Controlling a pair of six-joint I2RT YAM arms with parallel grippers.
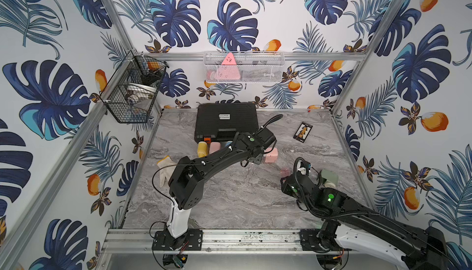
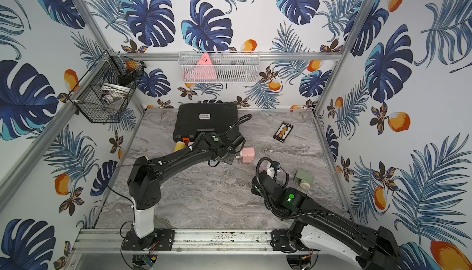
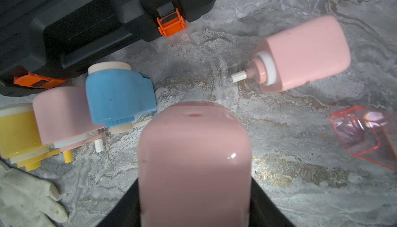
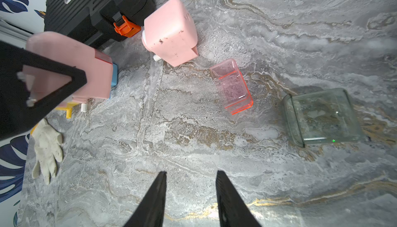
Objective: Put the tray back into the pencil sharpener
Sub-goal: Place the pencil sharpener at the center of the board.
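My left gripper is shut on a pink pencil sharpener, held above the table. In the right wrist view that held sharpener shows a translucent red strip at one end. A second pink pencil sharpener lies on the table with an open slot on its side. It also shows in both top views. The translucent pink tray lies loose on the marble beside it, also in the left wrist view. My right gripper is open and empty, short of the tray.
A black case stands at the back. Blue, pink and yellow sharpeners lie by it, with a white glove nearer. A clear tray and a green sharpener lie at the right, a black card behind.
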